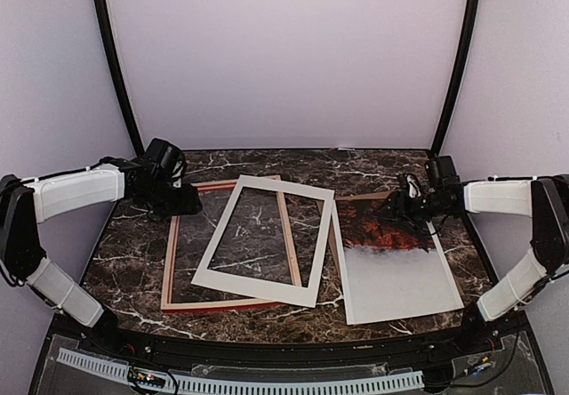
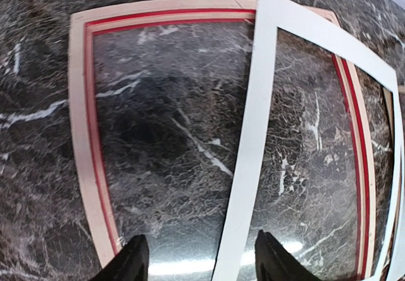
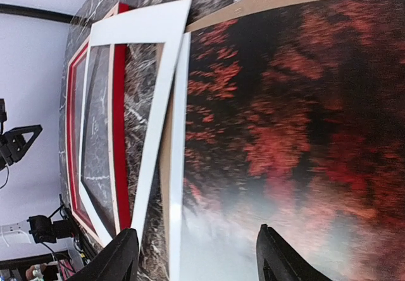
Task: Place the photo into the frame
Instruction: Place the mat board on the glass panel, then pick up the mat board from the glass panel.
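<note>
The frame [image 1: 168,270] lies flat at the left of the table, its pale wood side up, red inner edges showing around the clear pane [image 2: 164,135]. A cream-white mat [image 1: 253,290] rests askew across it. The photo [image 1: 391,261], red-orange foliage fading to grey mist, lies to the right on a brown backing board [image 1: 360,197]. My left gripper [image 1: 182,204] hovers open over the frame's far left corner; the left wrist view shows the frame rail [image 2: 79,135] and a mat strip [image 2: 253,135] beneath my left gripper [image 2: 201,265]. My right gripper [image 3: 197,259] stands open, nothing held, above the photo [image 3: 285,104] near its left edge.
Dark marble tabletop [image 1: 133,253] surrounds everything. The mat's right edge [image 3: 152,135] runs close beside the photo and board. A black rail borders the near table edge [image 1: 267,346]. Pale walls enclose the back and sides.
</note>
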Action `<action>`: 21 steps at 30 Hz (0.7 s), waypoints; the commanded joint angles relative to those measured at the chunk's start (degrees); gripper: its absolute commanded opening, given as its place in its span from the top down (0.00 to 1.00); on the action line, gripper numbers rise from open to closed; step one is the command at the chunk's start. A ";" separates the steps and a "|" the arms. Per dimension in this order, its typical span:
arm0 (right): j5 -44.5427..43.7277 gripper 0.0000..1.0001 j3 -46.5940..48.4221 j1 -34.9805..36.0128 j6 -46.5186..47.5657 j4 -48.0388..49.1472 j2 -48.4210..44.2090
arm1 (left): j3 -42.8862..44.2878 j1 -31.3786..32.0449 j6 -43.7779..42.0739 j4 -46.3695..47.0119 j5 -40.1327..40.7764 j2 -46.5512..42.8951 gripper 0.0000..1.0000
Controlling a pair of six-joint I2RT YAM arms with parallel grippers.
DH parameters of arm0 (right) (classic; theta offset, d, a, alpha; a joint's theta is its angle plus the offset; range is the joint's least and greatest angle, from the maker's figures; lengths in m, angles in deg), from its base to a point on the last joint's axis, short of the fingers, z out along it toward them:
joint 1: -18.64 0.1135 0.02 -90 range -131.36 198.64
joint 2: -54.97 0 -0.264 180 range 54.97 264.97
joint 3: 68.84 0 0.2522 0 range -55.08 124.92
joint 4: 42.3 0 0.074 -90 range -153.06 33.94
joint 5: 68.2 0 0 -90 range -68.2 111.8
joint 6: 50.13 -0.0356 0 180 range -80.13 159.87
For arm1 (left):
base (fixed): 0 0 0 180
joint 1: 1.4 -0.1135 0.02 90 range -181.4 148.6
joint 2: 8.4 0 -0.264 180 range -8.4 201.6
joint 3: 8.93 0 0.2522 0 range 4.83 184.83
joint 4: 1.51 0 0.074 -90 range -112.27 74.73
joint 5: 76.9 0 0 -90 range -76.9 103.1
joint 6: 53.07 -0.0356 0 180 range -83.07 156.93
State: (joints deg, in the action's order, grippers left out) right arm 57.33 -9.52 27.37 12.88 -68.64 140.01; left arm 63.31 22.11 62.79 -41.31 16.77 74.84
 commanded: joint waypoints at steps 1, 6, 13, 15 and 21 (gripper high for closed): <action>-3.14 0.36 1.16 8.88 -7.92 11.09 3.26 | 2.53 -0.25 -1.90 5.84 -10.27 4.23 0.34; -6.90 0.36 3.39 19.72 -13.09 15.95 9.30 | 5.71 -0.99 -4.78 8.05 -14.50 9.66 0.21; -11.09 0.39 6.03 28.18 -18.23 17.74 15.50 | 7.78 -2.75 -5.65 10.17 -19.53 13.78 0.18; -11.95 0.40 6.16 29.52 -19.41 18.01 16.72 | 8.05 -2.92 -5.65 10.50 -20.09 14.66 0.18; -14.87 0.42 4.69 32.21 -22.57 18.69 17.01 | 8.10 -3.03 -5.63 11.37 -20.68 15.02 0.18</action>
State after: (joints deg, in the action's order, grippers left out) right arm 45.68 -4.71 58.19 -6.44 -52.84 156.92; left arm 70.17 19.37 58.10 -31.30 -2.25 90.31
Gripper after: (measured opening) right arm 0.586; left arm 0.821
